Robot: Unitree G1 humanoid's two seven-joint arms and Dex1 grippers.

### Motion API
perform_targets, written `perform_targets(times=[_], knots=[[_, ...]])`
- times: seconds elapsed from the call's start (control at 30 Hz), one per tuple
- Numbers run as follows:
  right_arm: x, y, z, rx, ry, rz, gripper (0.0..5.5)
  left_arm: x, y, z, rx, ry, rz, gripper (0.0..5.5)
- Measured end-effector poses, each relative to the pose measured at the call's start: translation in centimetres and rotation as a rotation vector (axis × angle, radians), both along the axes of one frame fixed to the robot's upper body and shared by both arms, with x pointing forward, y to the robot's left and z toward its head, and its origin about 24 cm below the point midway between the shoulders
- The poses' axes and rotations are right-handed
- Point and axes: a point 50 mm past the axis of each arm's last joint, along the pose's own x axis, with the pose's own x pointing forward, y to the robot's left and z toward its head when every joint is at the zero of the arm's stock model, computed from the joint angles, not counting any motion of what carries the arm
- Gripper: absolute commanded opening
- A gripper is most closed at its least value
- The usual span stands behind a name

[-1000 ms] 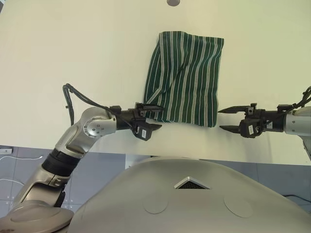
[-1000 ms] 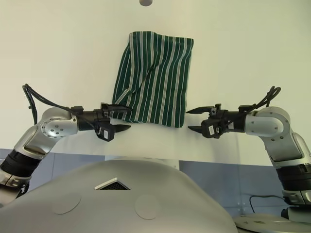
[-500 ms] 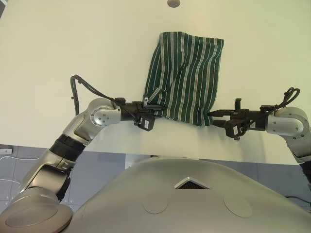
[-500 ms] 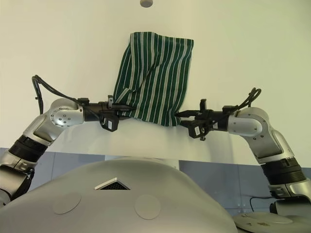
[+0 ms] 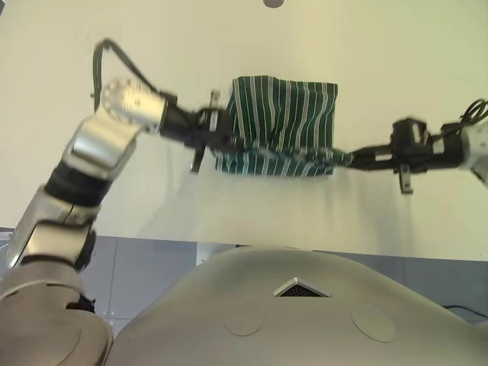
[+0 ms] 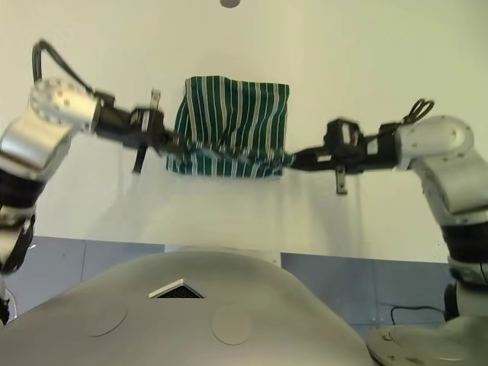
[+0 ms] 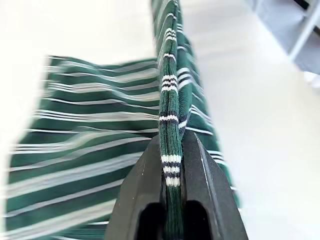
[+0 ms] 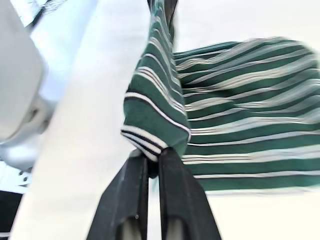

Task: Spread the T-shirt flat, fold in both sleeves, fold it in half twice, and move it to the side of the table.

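The green T-shirt (image 5: 284,114) with white stripes lies folded on the cream table (image 5: 152,206), its near edge lifted off the surface and stretched between both arms. My left gripper (image 5: 221,149) is shut on the shirt's near left corner; the left wrist view shows the striped hem (image 7: 170,150) pinched between the black fingers (image 7: 210,190). My right gripper (image 5: 343,158) is shut on the near right corner, and the right wrist view shows that corner (image 8: 150,125) clamped between its fingers (image 8: 172,200). The far part of the T-shirt (image 6: 236,99) still rests on the table.
A small grey round object (image 5: 273,3) sits at the table's far edge, beyond the shirt. Bare tabletop extends to the left and right of the shirt. The table's near edge (image 5: 229,242) runs just below the arms, with grey floor beneath.
Both grippers closed on the shirt's near corners and raised them. The near edge has been carried up and toward the far side, so the shirt now looks shorter.
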Motion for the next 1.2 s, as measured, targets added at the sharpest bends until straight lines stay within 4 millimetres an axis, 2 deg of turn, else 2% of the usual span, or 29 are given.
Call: perform_targets(times=[0.07, 0.13, 0.17, 0.2, 0.23, 0.3, 0.33, 0.4, 0.47, 0.5, 0.53, 0.57, 0.63, 0.7, 0.77, 0.8, 0.87, 0.93, 0.97, 1.0, 1.07, 1.1, 1.13, 1.17, 1.2], knots=[[3.7, 0.1, 0.0, 0.029, 0.036, -0.055, 0.08, 3.0, 0.3, 0.1, -0.003, 0.058, 0.072, 0.02], [5.8, 0.5, -0.6, 0.039, 0.066, -0.099, 0.08, 4.9, 0.5, -0.6, 0.007, 0.092, 0.141, 0.02], [7.4, 1.0, -1.3, 0.029, 0.102, -0.137, 0.08, 6.4, 0.3, -1.4, 0.02, 0.103, 0.206, 0.02], [8.3, 1.4, -2.0, -0.006, 0.121, -0.161, 0.08, 7.3, 0.1, -1.9, 0.036, 0.1, 0.247, 0.02], [8.7, 1.5, -2.6, -0.031, 0.126, -0.179, 0.48, 7.8, -0.4, -2.1, 0.04, 0.074, 0.274, 0.42], [9.2, 1.0, -3.9, -0.092, 0.117, -0.256, 0.99, 8.4, -1.3, -3.2, 0.021, 0.038, 0.36, 0.88], [9.5, 0.7, -4.2, -0.121, 0.084, -0.302, 1.35, 8.7, -1.3, -3.7, 0.0, 0.02, 0.422, 1.21], [10.6, -0.5, -4.3, -0.216, -0.109, -0.451, 1.91, 9.7, -0.3, -3.5, -0.085, -0.037, 0.617, 1.71], [11.6, -0.3, -3.1, -0.172, -0.305, -0.534, 2.26, 11.0, 1.3, -1.5, -0.238, -0.08, 0.807, 2.03], [12.1, 0.7, -2.3, -0.107, -0.374, -0.543, 2.31, 11.7, 2.1, -0.1, -0.313, -0.109, 0.878, 2.16], [12.3, 2.5, -1.7, -0.006, -0.418, -0.515, 2.31, 12.0, 2.8, 1.0, -0.365, -0.145, 0.922, 2.41], [12.2, 5.4, -1.3, 0.113, -0.438, -0.446, 2.31, 12.1, 3.2, 1.5, -0.398, -0.169, 0.933, 2.53], [11.7, 8.0, -1.5, 0.219, -0.405, -0.36, 2.31, 11.7, 3.7, 1.2, -0.428, -0.193, 0.931, 2.53], [10.6, 10.1, -4.2, 0.264, -0.246, -0.297, 2.31, 10.7, 4.6, 0.3, -0.521, -0.199, 0.964, 2.53], [9.0, 10.9, -9.0, 0.19, -0.076, -0.318, 2.31, 9.1, 5.3, -1.1, -0.606, -0.18, 1.036, 2.53], [9.0, 10.6, -9.8, 0.166, -0.076, -0.356, 2.31, 8.3, 5.7, -1.6, -0.638, -0.169, 1.086, 2.53], [10.0, 9.0, -10.2, 0.098, -0.119, -0.496, 2.31, 6.5, 6.2, -2.5, -0.662, -0.159, 1.152, 2.53], [10.5, 5.4, -10.6, 0.02, -0.158, -0.725, 2.31, 5.1, 6.9, -2.7, -0.657, -0.167, 1.217, 2.53], [10.6, 3.1, -10.6, -0.012, -0.178, -0.853, 2.31, 4.8, 7.1, -2.6, -0.655, -0.174, 1.238, 2.53], [10.3, -0.8, -10.5, -0.067, -0.213, -1.077, 2.31, 4.4, 7.2, -2.4, -0.656, -0.187, 1.259, 2.53], [8.0, -7.9, -10.4, -0.175, -0.246, -1.447, 2.31, 4.0, 7.2, -2.5, -0.646, -0.195, 1.3, 2.53], [6.9, -10.3, -10.3, -0.217, -0.262, -1.577, 2.31, 3.9, 7.3, -2.7, -0.635, -0.205, 1.322, 2.53], [6.4, -11.2, -10.2, -0.223, -0.274, -1.648, 2.31, 3.7, 7.3, -2.8, -0.625, -0.213, 1.341, 2.53], [6.5, -11.2, -10.0, -0.209, -0.3, -1.68, 2.31, 3.8, 7.2, -2.9, -0.62, -0.216, 1.353, 2.53], [6.9, -10.3, -10.0, -0.179, -0.346, -1.69, 2.31, 3.9, 6.9, -2.9, -0.617, -0.22, 1.362, 2.53]])
